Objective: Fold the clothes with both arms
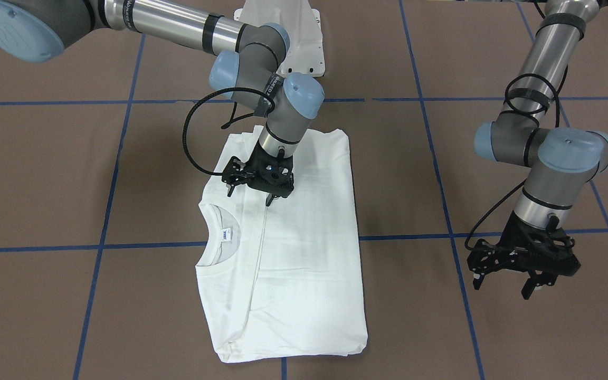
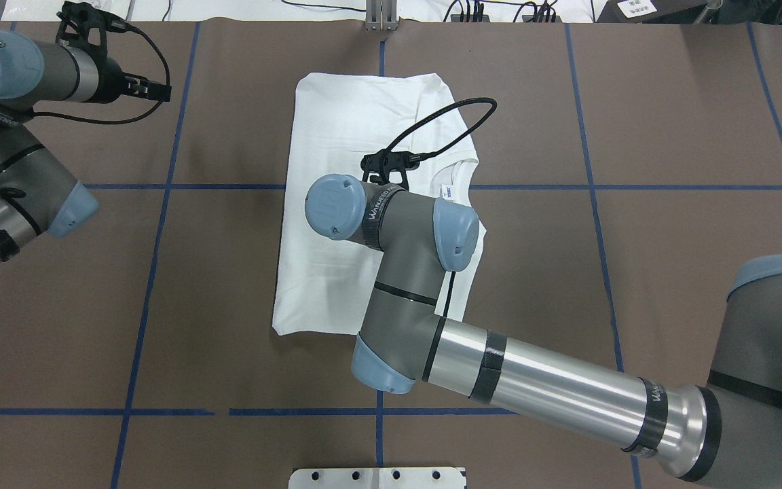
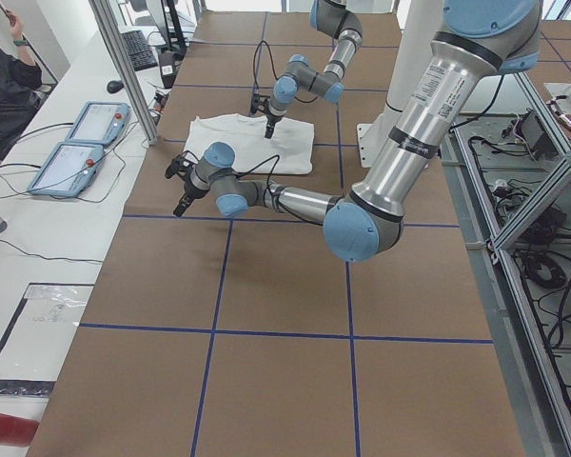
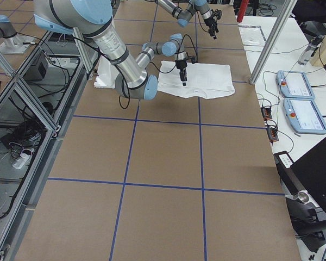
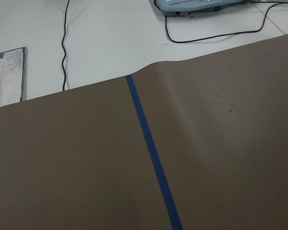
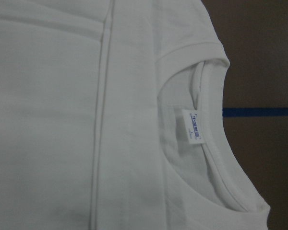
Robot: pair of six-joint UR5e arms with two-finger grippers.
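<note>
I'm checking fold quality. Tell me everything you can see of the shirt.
The shirt is white, cotton-looking, and folded into a long rectangle lying flat on the brown table cover. A lengthwise fold edge runs beside the ribbed round collar, where a small neck label with blue print shows. The open right gripper hangs over it near that edge; contact cannot be told.

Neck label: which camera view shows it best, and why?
Right wrist-mounted view: the neck label sits large inside the collar of the shirt. Front-facing and overhead views show it tiny; side and left wrist views do not show it.
</note>
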